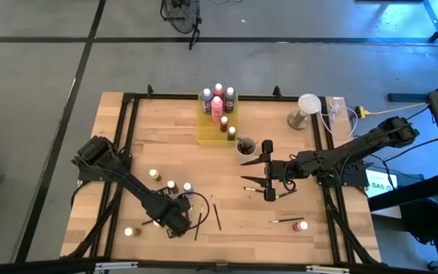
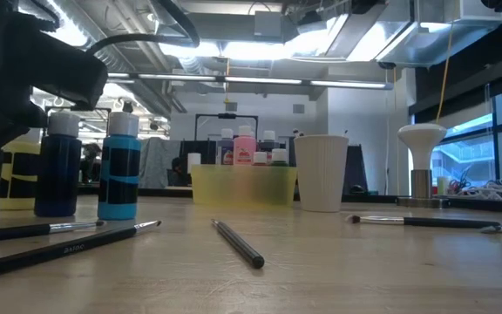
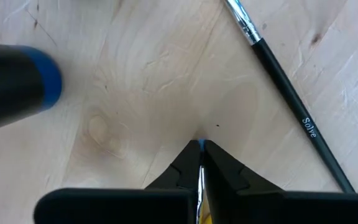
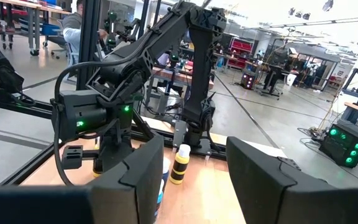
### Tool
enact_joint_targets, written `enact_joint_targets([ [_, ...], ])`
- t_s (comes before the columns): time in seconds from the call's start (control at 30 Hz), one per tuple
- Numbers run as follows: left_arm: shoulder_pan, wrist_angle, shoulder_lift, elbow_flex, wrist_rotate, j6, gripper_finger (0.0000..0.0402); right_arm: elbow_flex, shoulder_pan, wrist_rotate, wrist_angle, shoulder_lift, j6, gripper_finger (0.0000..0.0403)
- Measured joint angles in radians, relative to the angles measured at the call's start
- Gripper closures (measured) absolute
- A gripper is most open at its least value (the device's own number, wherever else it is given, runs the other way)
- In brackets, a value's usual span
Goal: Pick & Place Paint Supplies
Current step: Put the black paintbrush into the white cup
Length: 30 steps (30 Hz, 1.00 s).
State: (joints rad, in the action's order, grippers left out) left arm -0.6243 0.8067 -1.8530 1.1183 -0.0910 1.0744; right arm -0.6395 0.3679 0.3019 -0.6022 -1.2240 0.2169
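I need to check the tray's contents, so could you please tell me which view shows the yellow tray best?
The high view: the tray is seen from above, with bottles standing in its far end. The low view shows only its side wall with bottle tops above the rim. Neither wrist view shows it.

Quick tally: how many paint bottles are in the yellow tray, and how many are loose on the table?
Small paint bottles in the translucent yellow rectangular tray: 6
Small paint bottles loose on the wooden table: 5
Total: 11
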Motion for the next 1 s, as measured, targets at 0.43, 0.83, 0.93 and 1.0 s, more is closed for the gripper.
enact_joint_targets([
  [0.43,0.001,0.009,0.000,-0.001,-0.056,0.000,0.0397,0.000,0.000,0.000,0.000,0.000,0.000,0.0225],
  [0.83,0.002,0.045,0.040,-0.005,-0.142,-0.004,0.0398,0.000,0.000,0.000,0.000,0.000,0.000,0.0225],
  [0.93,0.002,0.046,0.042,-0.005,-0.139,-0.007,0.0398,0.000,0.000,0.000,0.000,0.000,0.000,0.0225],
  [1.0,0.002,0.045,0.042,-0.004,-0.138,-0.007,0.0398,0.000,0.000,0.000,0.000,0.000,0.000,0.0225],
])
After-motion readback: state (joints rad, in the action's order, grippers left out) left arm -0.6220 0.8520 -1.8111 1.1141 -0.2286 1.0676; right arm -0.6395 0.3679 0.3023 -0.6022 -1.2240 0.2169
